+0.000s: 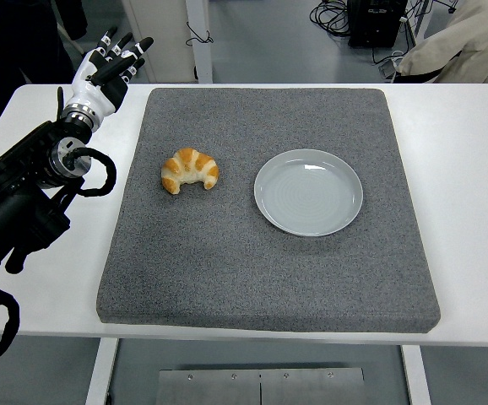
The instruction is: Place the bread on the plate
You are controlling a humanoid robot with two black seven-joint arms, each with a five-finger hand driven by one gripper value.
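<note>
no text, label, brand, number or sign can be read anywhere here (the plate [309,191], the grey mat [265,278] and the white table [468,143] all show plain, unmarked surfaces).
</note>
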